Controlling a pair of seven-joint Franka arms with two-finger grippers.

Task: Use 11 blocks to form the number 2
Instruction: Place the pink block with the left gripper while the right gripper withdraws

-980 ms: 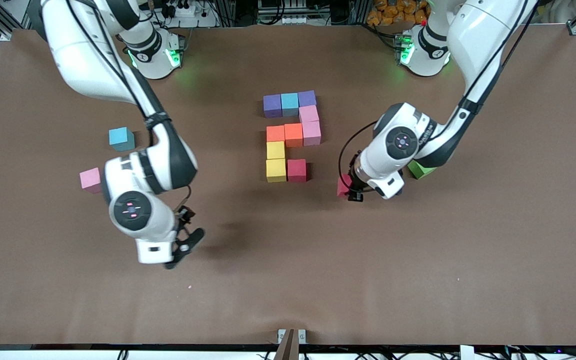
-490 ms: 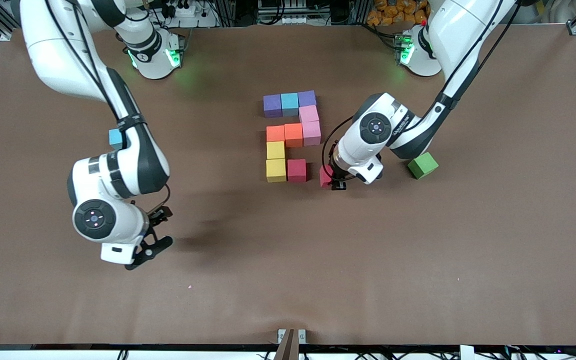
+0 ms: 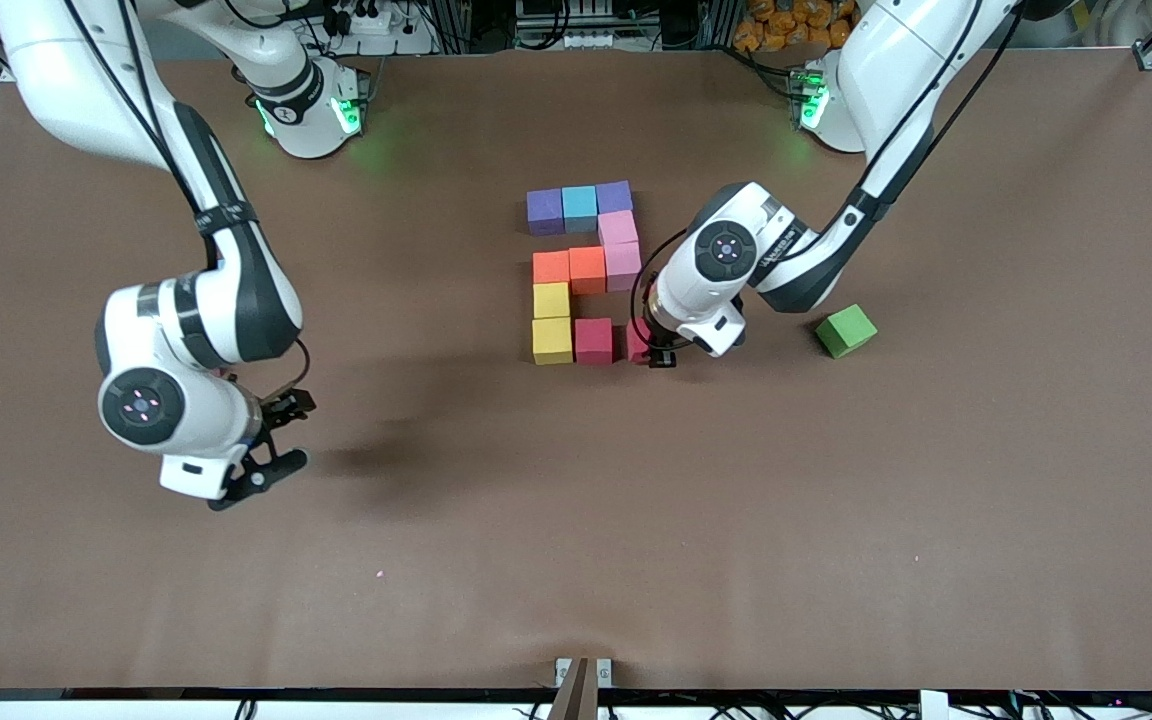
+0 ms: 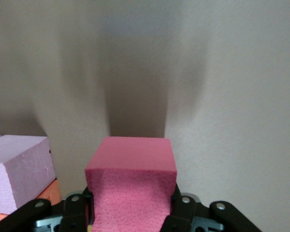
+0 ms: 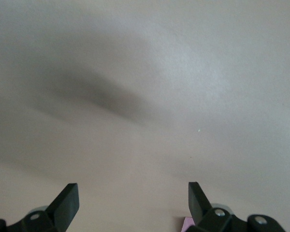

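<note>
Last block going in: your left hand carried the red cube to the open corner of the 2.

Worktop (image 3: 836,520) carried the number 2 (image 3: 586,272), ten cubes laid, its row nearest the front camera one short. Your left hand (image 3: 658,352) clamped the red cube (image 4: 131,186) just beside the placed red block (image 3: 593,340), likely to fill that gap. Right hand (image 3: 271,440) moved with fingers wide and empty over bare worktop. Green cube (image 3: 845,331) sat unused toward the left arm's end.

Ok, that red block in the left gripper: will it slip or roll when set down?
The red block looks like matte, pebbled foam, so probably grippy and light. The left gripper is shut on it. Flat faces and square edges suggest it will sit still rather than roll beside the other red block.
</note>
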